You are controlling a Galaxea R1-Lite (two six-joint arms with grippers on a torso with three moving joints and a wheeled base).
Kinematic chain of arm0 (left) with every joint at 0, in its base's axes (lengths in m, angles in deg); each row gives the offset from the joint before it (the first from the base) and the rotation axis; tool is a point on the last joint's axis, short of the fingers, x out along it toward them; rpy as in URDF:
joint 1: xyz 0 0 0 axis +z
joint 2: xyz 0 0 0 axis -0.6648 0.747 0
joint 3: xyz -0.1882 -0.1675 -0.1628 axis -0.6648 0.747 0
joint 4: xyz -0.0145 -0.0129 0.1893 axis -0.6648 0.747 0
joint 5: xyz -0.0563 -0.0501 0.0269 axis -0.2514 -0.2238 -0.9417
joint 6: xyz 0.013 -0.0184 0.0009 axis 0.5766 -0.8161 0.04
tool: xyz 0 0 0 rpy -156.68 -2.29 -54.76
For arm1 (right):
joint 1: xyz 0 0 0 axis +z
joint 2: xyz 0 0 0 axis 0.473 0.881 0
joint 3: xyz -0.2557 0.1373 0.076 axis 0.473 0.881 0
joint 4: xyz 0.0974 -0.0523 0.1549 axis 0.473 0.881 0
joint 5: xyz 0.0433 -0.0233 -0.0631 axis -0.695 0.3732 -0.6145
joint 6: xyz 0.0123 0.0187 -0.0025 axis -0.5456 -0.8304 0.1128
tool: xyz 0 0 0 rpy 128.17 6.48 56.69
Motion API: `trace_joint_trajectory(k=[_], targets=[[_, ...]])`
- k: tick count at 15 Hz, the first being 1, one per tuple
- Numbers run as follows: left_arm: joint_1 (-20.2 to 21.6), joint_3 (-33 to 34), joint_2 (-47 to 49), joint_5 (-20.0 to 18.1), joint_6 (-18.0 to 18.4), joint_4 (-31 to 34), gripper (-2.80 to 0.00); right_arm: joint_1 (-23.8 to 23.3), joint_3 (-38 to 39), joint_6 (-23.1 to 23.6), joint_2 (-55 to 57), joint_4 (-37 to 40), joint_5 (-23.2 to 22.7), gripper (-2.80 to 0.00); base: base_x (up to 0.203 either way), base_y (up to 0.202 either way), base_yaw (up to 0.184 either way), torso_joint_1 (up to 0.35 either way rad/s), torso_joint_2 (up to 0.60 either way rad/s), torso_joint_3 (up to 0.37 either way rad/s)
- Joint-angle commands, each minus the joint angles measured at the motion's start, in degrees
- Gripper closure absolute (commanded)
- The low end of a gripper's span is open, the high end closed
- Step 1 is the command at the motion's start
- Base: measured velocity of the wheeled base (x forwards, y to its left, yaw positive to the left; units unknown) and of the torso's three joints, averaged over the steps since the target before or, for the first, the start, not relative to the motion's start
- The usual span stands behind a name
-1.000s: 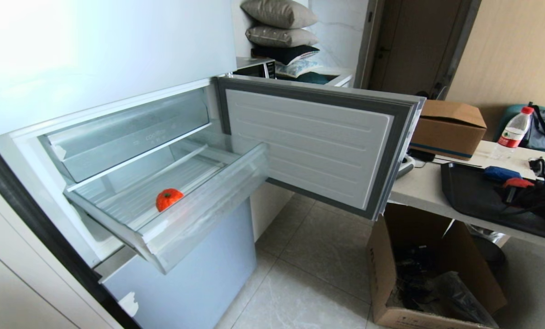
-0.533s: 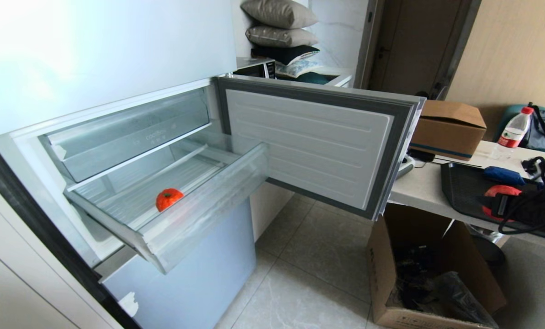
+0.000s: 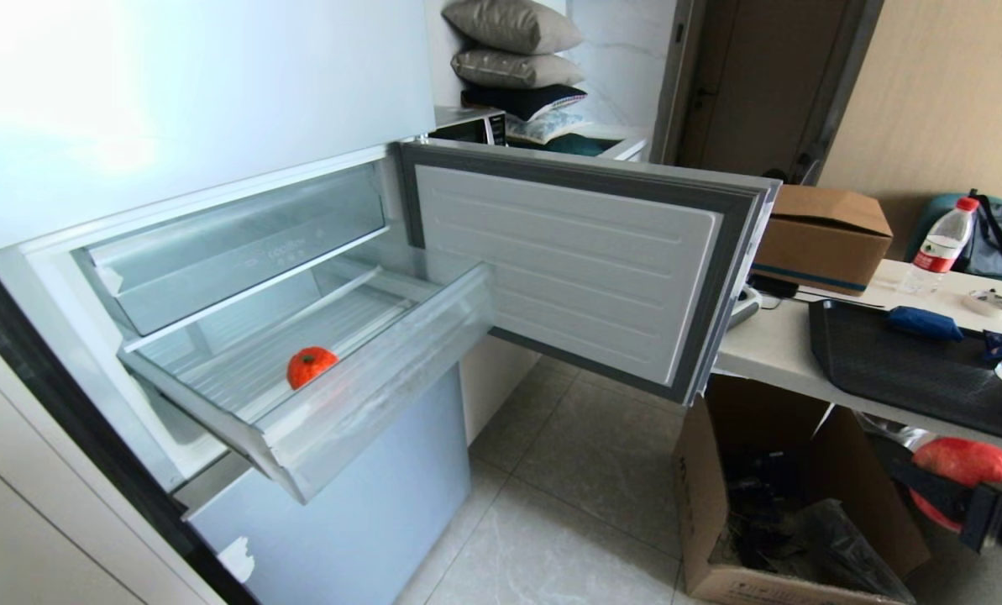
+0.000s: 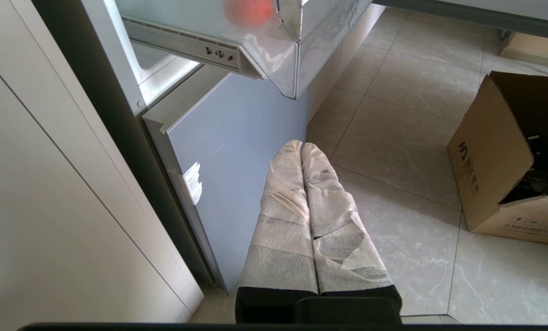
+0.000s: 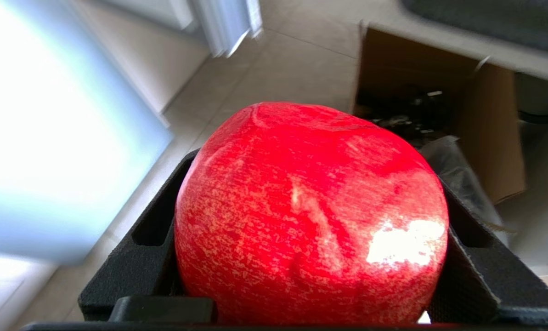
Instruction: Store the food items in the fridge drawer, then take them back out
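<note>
Food items: two. One tangerine (image 3: 311,365) on the ribbed floor of the fridge drawer (image 3: 366,395), near its front lip; one red apple (image 5: 310,216).
Right gripper (image 5: 310,257): clamped on the apple, low by the cardboard box (image 3: 790,512).
Left gripper (image 4: 311,216): fingers pressed together, below the drawer.
Wrist-only detail: apple's speckled skin.

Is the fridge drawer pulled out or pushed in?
Pulled out: the fridge drawer juts past the fridge front, a tangerine on its ribbed floor.

Head view looks down at the open fridge drawer (image 3: 333,395); both wrist views, lower, share the room's tiled floor.
</note>
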Motion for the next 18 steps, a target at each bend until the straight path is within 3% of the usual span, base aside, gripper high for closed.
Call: trace_joint_trajectory(k=[1,3,10,15,18], targets=[[0.0,0.01,-0.02,0.08,0.02,0.04,0.0,1.82,5.45,0.02,-9.84,-0.35,-0.22,0.0,0.0,0.0,0.0,0.0,0.0,0.0],[0.0,0.01,-0.02,0.0,0.02,0.04,0.0,3.76,8.28,-0.44,-15.46,0.46,-0.2,0.0,0.0,0.0,0.0,0.0,0.0,0.0],[0.0,0.01,-0.02,0.0,0.02,0.04,0.0,13.27,9.1,-1.3,-39.48,18.27,3.79,0.0,0.0,0.0,0.0,0.0,0.0,0.0],[0.0,0.01,-0.02,0.08,0.02,0.04,0.0,14.13,9.12,3.34,-56.76,36.16,8.68,0.0,0.0,0.0,0.0,0.0,0.0,0.0],[0.0,0.01,-0.02,0.07,0.02,0.04,0.0,13.42,9.12,4.28,-59.78,40.73,11.79,0.0,0.0,0.0,0.0,0.0,0.0,0.0]])
